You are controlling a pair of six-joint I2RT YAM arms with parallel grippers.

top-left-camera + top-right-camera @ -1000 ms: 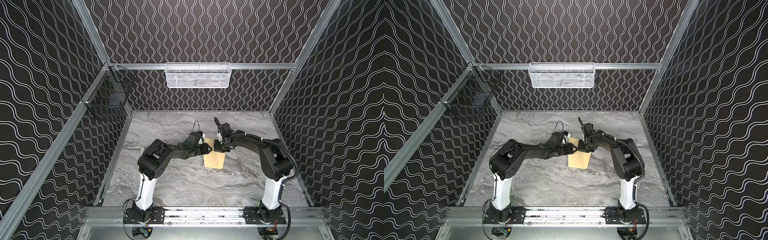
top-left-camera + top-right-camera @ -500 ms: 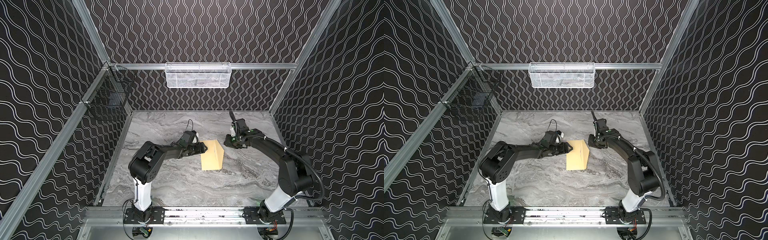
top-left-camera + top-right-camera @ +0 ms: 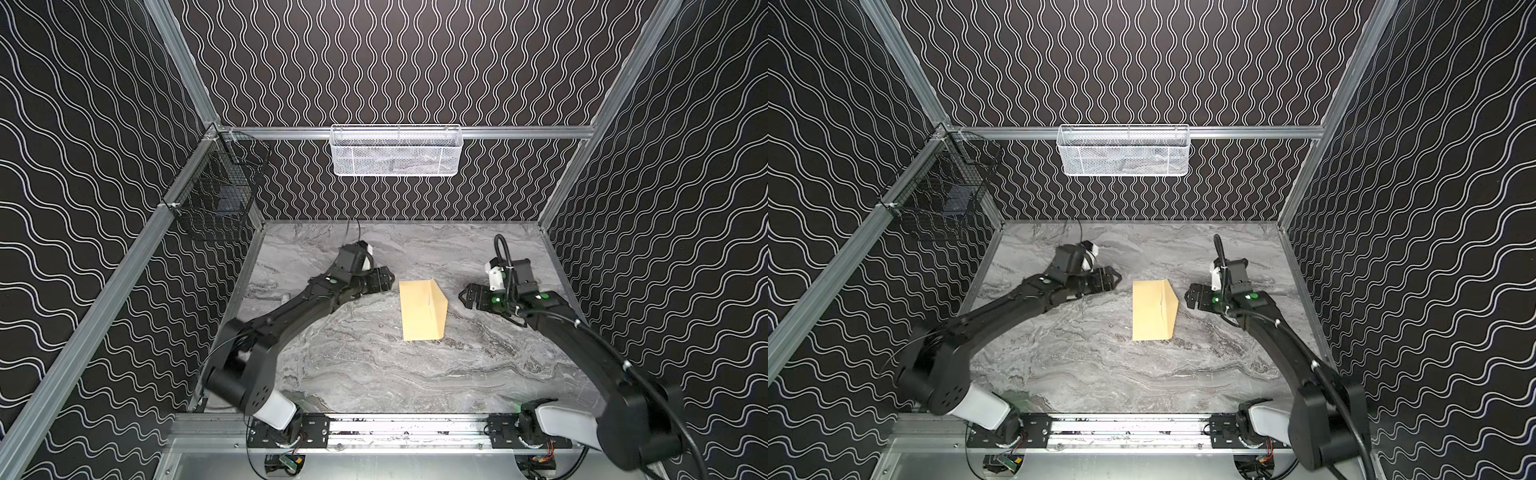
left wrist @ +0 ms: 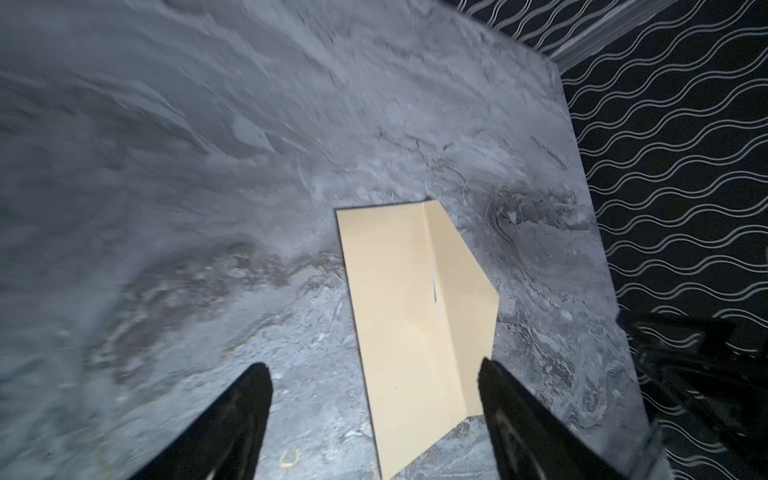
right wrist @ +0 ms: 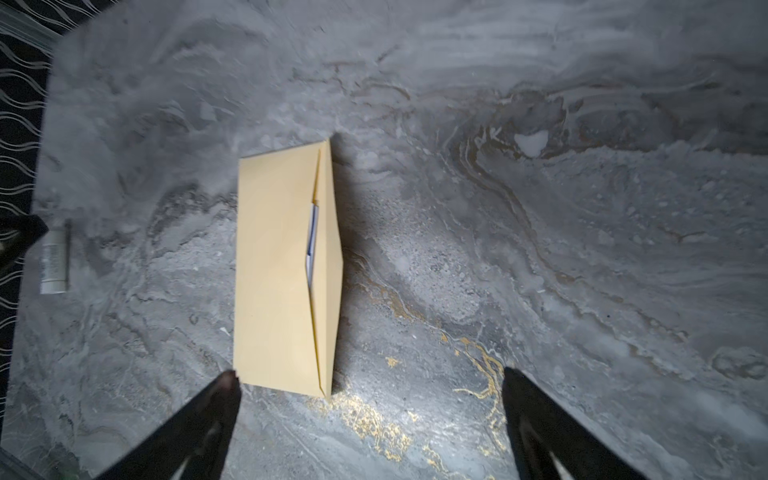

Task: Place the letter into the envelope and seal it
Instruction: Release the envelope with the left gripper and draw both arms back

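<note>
Your left gripper (image 3: 388,279) hangs with its jaws spread wide and nothing between them, near the plain long side of the long tan paper envelope (image 3: 417,311) but apart from it. Your right gripper (image 3: 463,297) is likewise wide apart and empty, near the flap side, and neither arm touches the paper. The envelope lies flat near the middle of the grey marble-patterned worktop (image 3: 374,374), between the two grippers. In the right wrist view a sliver of the white, blue-edged paper letter (image 5: 312,232) shows in the mouth beside the flap, so the insertion looks done. The flap is still open, sticking outward from the mouth, so the seal does not look made; closing and pressing it flat is what remains. A small white cylindrical tube (image 3: 285,297) lies near the worktop's left edge, well apart from the envelope.
</note>
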